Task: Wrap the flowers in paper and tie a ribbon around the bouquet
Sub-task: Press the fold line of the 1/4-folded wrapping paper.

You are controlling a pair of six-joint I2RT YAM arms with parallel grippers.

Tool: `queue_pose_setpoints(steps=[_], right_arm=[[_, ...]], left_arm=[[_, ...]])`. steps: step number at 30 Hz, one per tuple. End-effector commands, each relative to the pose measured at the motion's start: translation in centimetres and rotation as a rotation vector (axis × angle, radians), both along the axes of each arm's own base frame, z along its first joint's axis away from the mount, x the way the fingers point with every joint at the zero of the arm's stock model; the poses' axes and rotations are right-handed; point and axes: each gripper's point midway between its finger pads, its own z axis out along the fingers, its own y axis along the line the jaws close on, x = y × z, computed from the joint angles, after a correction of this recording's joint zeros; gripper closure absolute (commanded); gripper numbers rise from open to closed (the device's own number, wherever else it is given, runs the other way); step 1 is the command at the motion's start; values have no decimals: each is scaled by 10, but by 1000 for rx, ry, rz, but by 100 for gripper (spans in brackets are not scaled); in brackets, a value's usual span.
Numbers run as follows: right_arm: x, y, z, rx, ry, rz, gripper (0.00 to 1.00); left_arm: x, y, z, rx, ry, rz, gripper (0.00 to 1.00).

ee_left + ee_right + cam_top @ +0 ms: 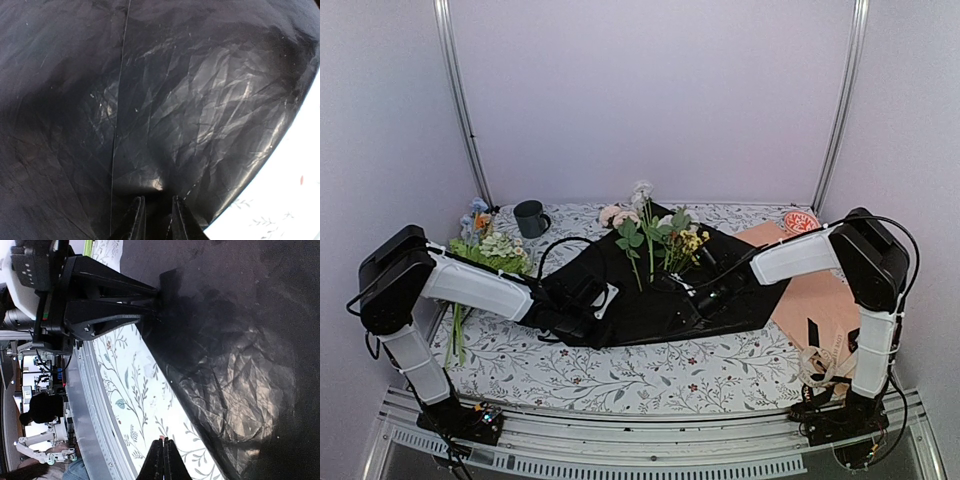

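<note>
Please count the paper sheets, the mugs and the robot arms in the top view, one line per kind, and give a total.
Paper sheets: 2 (black sheet, peach sheet)
Mugs: 1 (dark mug)
Robot arms: 2 (left arm, right arm)
Total: 5

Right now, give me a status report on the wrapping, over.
Left gripper part open, resting on the paper near its edge. Right gripper shut, empty, near the paper. Flowers lying on the paper, unwrapped. Peach sheet at its right edge.
</note>
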Motion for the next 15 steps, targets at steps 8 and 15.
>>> queue_pose_setpoints(steps=[8,15], right_arm=[[29,-44,-32,-121,25,-168,100],[40,-101,-36,-153,57,-337,100]], left_arm=[[-44,47,-55,190,204,-3,80],[-45,50,-56,187,226,9,81]])
